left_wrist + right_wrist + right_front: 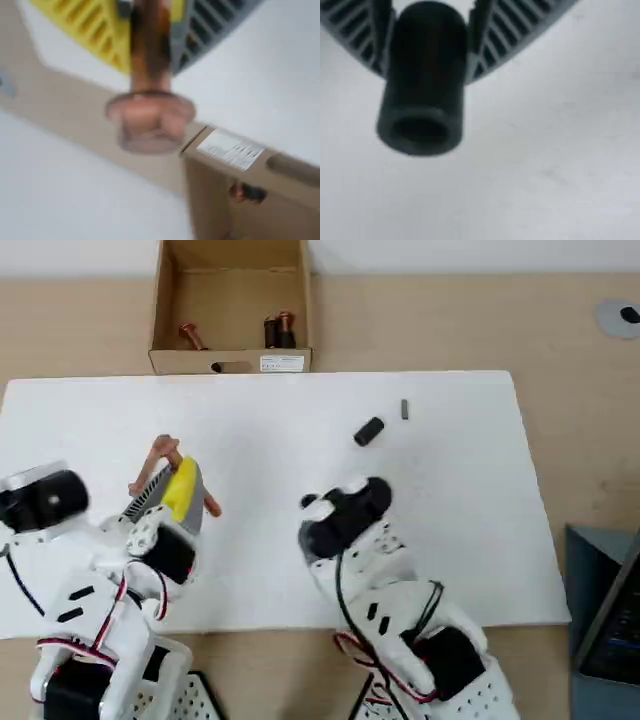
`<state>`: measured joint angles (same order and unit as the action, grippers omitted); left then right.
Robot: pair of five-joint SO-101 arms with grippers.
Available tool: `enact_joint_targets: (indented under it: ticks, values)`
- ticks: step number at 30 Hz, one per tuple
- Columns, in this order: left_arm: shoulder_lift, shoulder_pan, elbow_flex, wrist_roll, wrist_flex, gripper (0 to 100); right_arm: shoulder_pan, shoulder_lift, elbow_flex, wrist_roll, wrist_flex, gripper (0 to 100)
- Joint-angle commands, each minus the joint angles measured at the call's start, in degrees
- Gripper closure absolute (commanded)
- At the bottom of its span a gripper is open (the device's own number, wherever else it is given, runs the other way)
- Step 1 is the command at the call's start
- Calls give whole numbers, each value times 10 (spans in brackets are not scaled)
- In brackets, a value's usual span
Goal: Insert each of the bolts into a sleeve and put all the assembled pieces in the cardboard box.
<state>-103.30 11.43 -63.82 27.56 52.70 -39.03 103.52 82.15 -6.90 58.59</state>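
Copper bolt [150, 85] clamped between left fingers [85, 25], head protruding | black sleeve [422, 90] pinched by right fingers [520, 30], bore facing out, ready for insertion | both over white worktop [480, 540], well short of cardboard box [230, 362] | spare sleeve [369, 431] lying beyond

Left arm [105, 595] is folded low on its own side with the wrist tipped forward. The left claw [150, 47] is clamped on a bolt [150, 110], squeezed between the yellow finger [85, 25] and the grey finger [210, 20]. Right arm [400, 615] humps up and over nearer the middle. The right claw [427, 42] is aimed downward, both ribbed fingers pinched tight around a sleeve [422, 95].
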Motion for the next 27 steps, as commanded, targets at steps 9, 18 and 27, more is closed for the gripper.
enact_joint_targets:
  ticks: [9,18,27]
  values:
    - [-5,119,2,32,-25,1000,-112,62,19,6,-91,989]
    - [-5,127,-30,30,-29,1000,-127,62,-5,58,-97,989]
    - [-12,123,-62,29,-44,1000,-128,62,-28,71,-97,989]
